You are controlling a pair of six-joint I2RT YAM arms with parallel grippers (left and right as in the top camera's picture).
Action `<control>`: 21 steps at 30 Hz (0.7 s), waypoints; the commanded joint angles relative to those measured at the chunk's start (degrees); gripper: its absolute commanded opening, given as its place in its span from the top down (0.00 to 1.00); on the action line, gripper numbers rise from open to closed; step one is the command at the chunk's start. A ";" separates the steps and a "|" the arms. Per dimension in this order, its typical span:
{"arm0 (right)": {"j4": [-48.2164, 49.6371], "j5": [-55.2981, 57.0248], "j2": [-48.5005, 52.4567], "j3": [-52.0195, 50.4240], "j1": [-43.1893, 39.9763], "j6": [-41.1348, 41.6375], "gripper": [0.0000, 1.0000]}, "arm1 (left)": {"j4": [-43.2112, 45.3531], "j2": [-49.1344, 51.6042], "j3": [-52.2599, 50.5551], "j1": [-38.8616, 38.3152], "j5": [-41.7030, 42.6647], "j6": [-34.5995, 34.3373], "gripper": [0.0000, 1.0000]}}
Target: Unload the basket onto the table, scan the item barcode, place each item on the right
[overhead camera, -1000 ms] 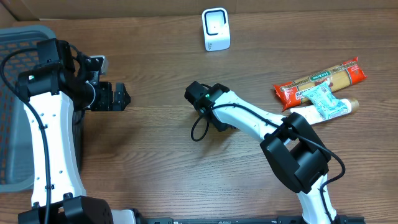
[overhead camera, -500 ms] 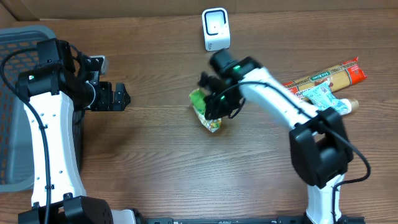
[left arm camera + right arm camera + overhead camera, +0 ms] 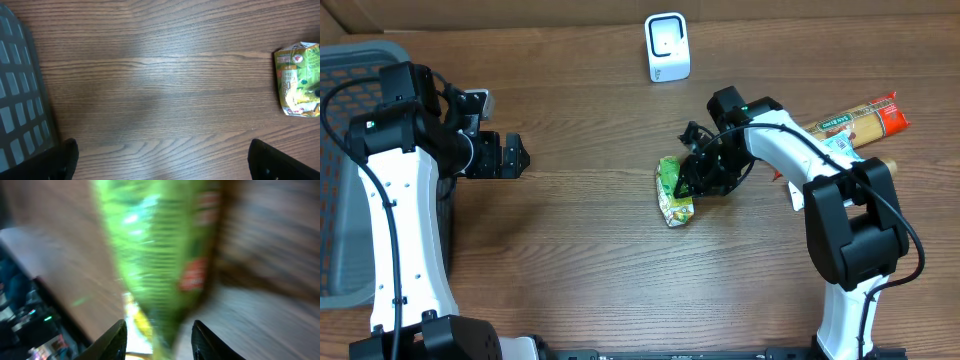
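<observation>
A green snack packet (image 3: 672, 190) lies on the wooden table near the middle, a little below the white barcode scanner (image 3: 667, 47) at the far edge. My right gripper (image 3: 703, 172) hovers at the packet's right side. In the blurred right wrist view the green packet (image 3: 160, 245) fills the space ahead of the right gripper (image 3: 159, 325), whose fingers stand apart with gaps on both sides. My left gripper (image 3: 515, 155) is open over bare wood at the left. The left wrist view catches the packet (image 3: 300, 80) far to the right of the left gripper (image 3: 162, 170).
A grey basket (image 3: 350, 100) stands at the left edge, also in the left wrist view (image 3: 20, 100). At the right lie an orange pasta pack (image 3: 840, 125), a teal packet (image 3: 847, 163) and a cream tube (image 3: 885, 168).
My right arm swung from the table's middle up toward the scanner, then right and down, bringing the green packet along. Its jaws have parted. The left arm has not moved.
</observation>
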 commanded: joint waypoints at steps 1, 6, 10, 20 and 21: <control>0.17 13.55 -0.31 0.02 -1.11 3.41 0.57 | 0.09 -0.39 0.24 -0.13 0.85 1.27 0.00; -0.52 29.86 -0.33 0.31 -1.22 6.01 0.57 | 0.09 -0.42 0.24 -0.13 0.85 1.27 0.00; -2.93 28.35 -0.39 3.78 -1.22 6.78 0.57 | 0.09 -0.39 0.24 -0.13 0.85 1.27 0.01; -11.63 9.62 -1.97 10.03 -0.61 -2.23 0.26 | 0.09 -0.39 0.24 -0.13 0.85 1.27 0.00; -11.39 9.75 -1.86 8.87 -0.28 -2.36 0.23 | 0.09 -0.42 0.24 -0.13 0.85 1.27 0.00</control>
